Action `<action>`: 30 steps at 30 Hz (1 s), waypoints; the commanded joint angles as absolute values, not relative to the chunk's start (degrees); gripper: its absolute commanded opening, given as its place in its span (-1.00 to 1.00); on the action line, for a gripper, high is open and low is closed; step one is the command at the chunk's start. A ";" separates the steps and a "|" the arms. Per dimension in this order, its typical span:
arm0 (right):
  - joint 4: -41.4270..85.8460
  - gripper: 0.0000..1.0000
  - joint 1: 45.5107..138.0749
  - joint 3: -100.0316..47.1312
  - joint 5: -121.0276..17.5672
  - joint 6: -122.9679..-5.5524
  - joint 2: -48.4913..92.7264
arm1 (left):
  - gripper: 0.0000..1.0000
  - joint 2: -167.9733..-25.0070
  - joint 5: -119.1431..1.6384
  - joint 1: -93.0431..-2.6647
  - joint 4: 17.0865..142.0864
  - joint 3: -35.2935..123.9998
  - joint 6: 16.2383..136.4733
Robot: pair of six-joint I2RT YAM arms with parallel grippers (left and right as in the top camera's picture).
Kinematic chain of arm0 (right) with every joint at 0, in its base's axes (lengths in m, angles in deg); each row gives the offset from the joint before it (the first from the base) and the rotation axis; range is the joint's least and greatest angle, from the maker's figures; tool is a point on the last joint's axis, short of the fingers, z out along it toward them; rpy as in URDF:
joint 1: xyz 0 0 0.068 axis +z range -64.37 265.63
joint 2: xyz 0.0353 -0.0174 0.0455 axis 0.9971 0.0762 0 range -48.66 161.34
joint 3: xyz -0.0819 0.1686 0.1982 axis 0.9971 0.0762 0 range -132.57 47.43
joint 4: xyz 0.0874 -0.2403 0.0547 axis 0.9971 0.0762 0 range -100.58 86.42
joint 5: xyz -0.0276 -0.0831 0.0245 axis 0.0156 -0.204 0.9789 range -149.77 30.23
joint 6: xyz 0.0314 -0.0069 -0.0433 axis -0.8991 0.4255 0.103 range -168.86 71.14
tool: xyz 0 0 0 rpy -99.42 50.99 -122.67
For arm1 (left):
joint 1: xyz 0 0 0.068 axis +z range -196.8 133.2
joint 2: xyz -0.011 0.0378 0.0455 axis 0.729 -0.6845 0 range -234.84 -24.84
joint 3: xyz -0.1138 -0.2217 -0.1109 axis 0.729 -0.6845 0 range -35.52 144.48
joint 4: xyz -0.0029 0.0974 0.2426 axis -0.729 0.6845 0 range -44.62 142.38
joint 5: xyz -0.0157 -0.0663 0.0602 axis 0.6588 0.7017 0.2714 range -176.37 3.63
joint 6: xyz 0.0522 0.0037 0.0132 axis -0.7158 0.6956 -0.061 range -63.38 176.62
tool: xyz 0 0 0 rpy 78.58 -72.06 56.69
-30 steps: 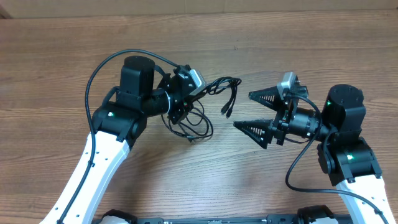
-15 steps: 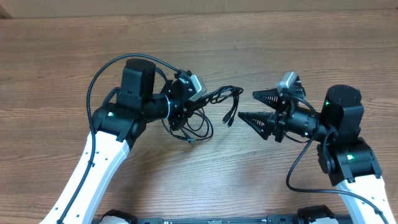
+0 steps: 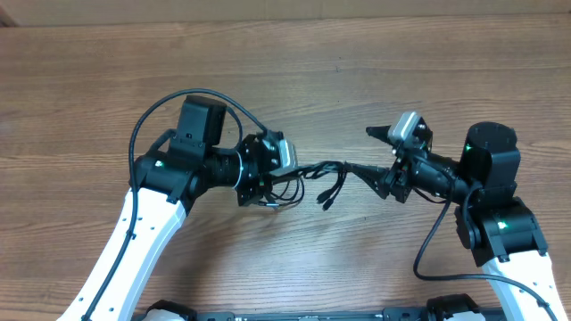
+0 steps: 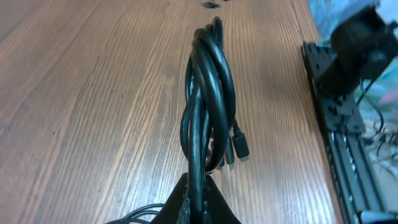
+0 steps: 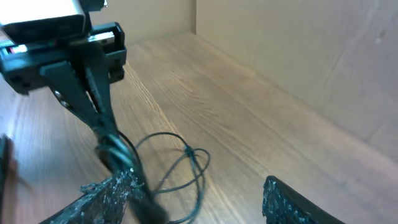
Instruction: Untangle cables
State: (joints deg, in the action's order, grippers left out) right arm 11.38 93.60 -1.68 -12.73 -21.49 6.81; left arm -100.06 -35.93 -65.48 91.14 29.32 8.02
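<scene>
Cables [image 3: 335, 169] strung in one bunch between two grippers, above the table [image 3: 401, 71].
The left gripper [image 3: 284, 168] is clamped on one end of the bunch, and its fingers [image 4: 186, 202] meet around the strands in the left wrist view. The other end reaches the right gripper [image 3: 373, 153], whose fingers stand apart. There the bunch lies against one finger [image 5: 102, 196], well clear of the other [image 5: 298, 199]. The cords are thin, black and glossy, twisted round each other into a rope-like bundle (the exact number of strands cannot be told). Two small plug ends [image 4: 239, 146] hang from the bundle's underside. A thinner loop [image 5: 180, 165] sags near the wood below the left gripper. In all there are one bunch, two plug ends in sight, two arms and two grippers.
</scene>
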 commanded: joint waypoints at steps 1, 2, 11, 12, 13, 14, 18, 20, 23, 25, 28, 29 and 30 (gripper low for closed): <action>11.16 0.35 93.92 -2.05 -13.25 -13.75 6.72 | -0.92 -99.12 -34.23 -65.59 91.66 30.21 1.77; 11.03 0.33 93.92 -2.05 -13.25 -13.16 6.72 | -0.92 -99.12 -34.23 -65.59 91.90 30.21 1.24; 11.71 0.30 93.92 -2.05 -13.84 -12.74 6.83 | -0.91 -99.12 -29.49 -65.59 90.72 30.21 -2.51; 11.99 0.30 93.95 -2.05 -13.45 -12.77 6.83 | -0.92 -99.12 -29.49 -65.59 90.24 30.21 -2.45; 12.54 0.30 93.95 -2.05 -12.88 -12.77 6.83 | -0.91 -99.12 -29.46 -65.59 89.61 30.21 -2.41; 13.06 0.30 93.95 -2.05 -12.09 -12.74 6.83 | -0.91 -99.12 -29.49 -65.59 88.84 30.21 -1.84; 15.51 0.30 93.95 -2.05 -7.98 -12.77 6.83 | -0.92 -99.12 -29.57 -65.59 85.50 30.21 1.86; 16.21 0.29 93.95 -2.05 -5.97 -12.77 6.83 | -0.91 -99.15 -29.57 -65.59 84.67 30.21 2.53; 16.38 0.28 93.95 -2.05 -3.52 -12.77 6.83 | -0.91 -99.36 -30.36 -65.59 84.30 30.21 3.08; 16.36 0.28 93.95 -2.05 -2.24 -12.79 6.83 | -0.91 -99.50 -31.80 -65.59 84.32 30.21 4.04; 16.36 0.28 93.95 -2.05 -0.68 -12.77 6.83 | -0.91 -99.58 -34.86 -65.57 84.32 30.21 6.77; 16.36 0.29 93.95 -2.05 0.02 -12.77 6.83 | -0.92 -99.58 -35.56 -65.57 84.30 30.21 7.43; 16.36 0.29 93.95 -2.05 0.76 -12.79 6.83 | -0.91 -99.58 -36.00 -65.57 84.30 30.21 7.87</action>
State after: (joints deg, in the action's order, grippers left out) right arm 16.19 93.60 -1.68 -3.55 -13.07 6.85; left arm -100.06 -33.60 -65.48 84.73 29.32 4.26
